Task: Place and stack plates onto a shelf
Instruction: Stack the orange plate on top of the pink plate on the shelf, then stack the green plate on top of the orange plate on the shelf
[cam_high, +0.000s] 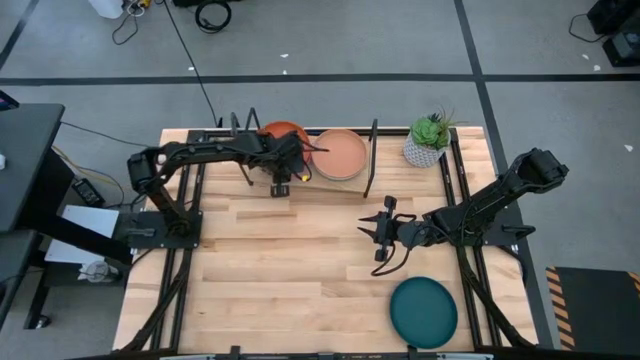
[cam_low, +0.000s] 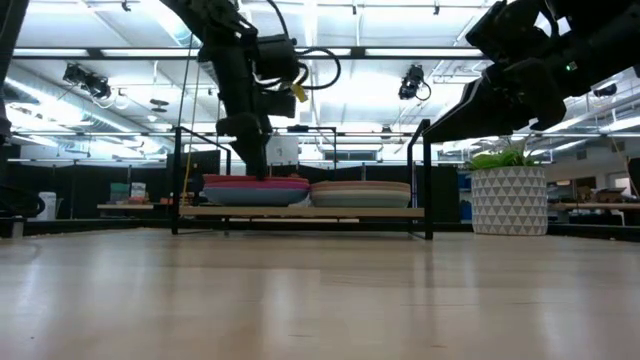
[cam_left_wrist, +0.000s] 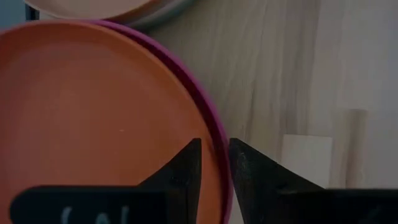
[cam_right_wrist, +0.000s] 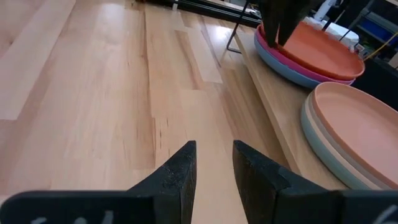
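Observation:
An orange plate (cam_high: 283, 132) (cam_left_wrist: 93, 124) lies on top of the left stack on the shelf (cam_low: 300, 212), over a magenta plate (cam_left_wrist: 214, 118) and a light blue plate (cam_right_wrist: 280, 59). My left gripper (cam_high: 285, 158) (cam_left_wrist: 214, 149) stands over the orange plate's near rim, part open. The right stack (cam_high: 340, 153) has a cream-pink plate (cam_right_wrist: 360, 124) on top and a grey one beneath. The dark teal plate (cam_high: 423, 312) lies flat on the table near its near right corner. My right gripper (cam_high: 368, 232) (cam_right_wrist: 214, 149) hovers open over mid-table, touching nothing. My left gripper has the orange plate's near rim (cam_left_wrist: 210, 134) between its two fingers, one finger (cam_left_wrist: 189, 165) over the inside of the plate and the other (cam_left_wrist: 245, 165) outside it. The fingers come from above, pointing down. The plate lies flat on the magenta plate below it.
Thin black upright rods (cam_high: 372, 160) (cam_low: 428, 170) stand at the shelf's ends. A potted plant in a white pot (cam_high: 425, 143) (cam_low: 508, 195) sits at the far right, beside the shelf. The wood between the shelf and the teal plate is bare.

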